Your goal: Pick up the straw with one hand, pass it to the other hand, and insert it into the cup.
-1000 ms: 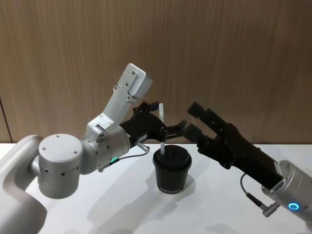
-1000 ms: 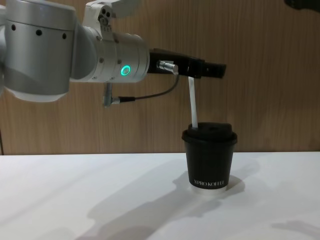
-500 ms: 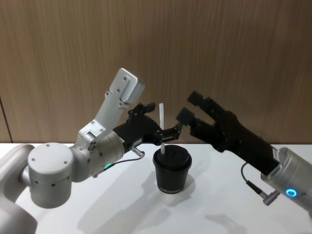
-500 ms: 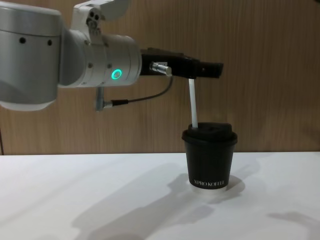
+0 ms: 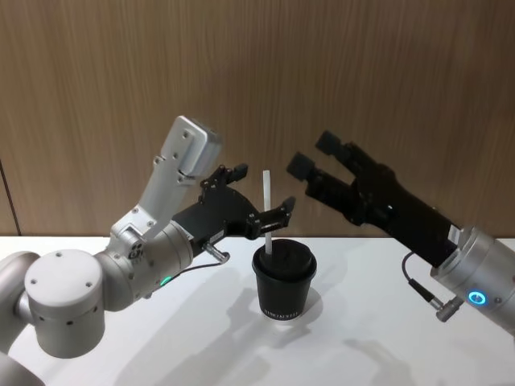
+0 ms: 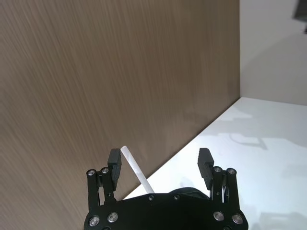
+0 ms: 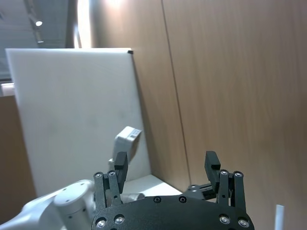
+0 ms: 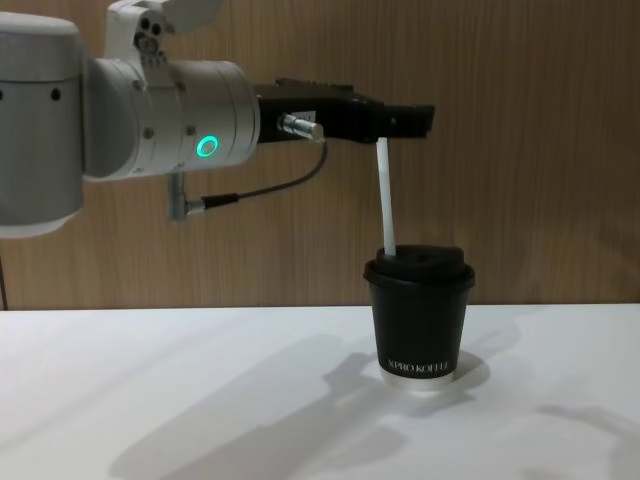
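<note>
Left black two-finger gripper: fingers spread wide, empty, flanking thin white straw standing in lidded black paper cup. Right black gripper: spread wide, empty.

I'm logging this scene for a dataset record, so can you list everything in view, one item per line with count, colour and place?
cup: one, black with a black domed lid and white lettering, standing upright on the table between the two arms.
straw: one, white, standing in the cup's lid, tilted slightly.
table: one, white, under the cup.
wall: one, brown wood panelling, behind the table.
left gripper: one, black on a silver arm with a green ring, open, fingers apart on either side of the straw's upper part.
right gripper: one, black on a silver arm with a blue ring, open, raised to the right of the cup.
</note>
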Available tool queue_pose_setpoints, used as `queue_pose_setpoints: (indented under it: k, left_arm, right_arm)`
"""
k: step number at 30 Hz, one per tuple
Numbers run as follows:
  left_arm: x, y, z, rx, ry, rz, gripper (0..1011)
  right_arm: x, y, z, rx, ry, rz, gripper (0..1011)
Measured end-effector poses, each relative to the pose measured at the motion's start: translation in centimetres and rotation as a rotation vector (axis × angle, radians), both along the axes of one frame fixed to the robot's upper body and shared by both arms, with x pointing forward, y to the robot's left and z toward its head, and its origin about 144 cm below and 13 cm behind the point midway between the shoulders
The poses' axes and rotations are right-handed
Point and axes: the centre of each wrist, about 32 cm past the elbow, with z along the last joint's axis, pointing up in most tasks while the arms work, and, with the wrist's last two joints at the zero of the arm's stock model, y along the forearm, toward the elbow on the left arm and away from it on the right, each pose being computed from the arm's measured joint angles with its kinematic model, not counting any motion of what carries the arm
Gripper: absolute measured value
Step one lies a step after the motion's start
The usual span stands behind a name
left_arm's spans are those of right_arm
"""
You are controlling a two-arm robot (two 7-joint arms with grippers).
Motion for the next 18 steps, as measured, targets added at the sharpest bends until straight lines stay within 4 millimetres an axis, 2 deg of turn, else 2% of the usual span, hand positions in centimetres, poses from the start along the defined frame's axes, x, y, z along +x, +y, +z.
queue_pose_setpoints:
  k: [18]
  left_arm:
    - [-1.1,0.0,0.1,-0.033,-0.075,0.01,1000]
  right_arm:
    - [-1.7,0.7,0.4,0.044,0.03,-0.205,1001]
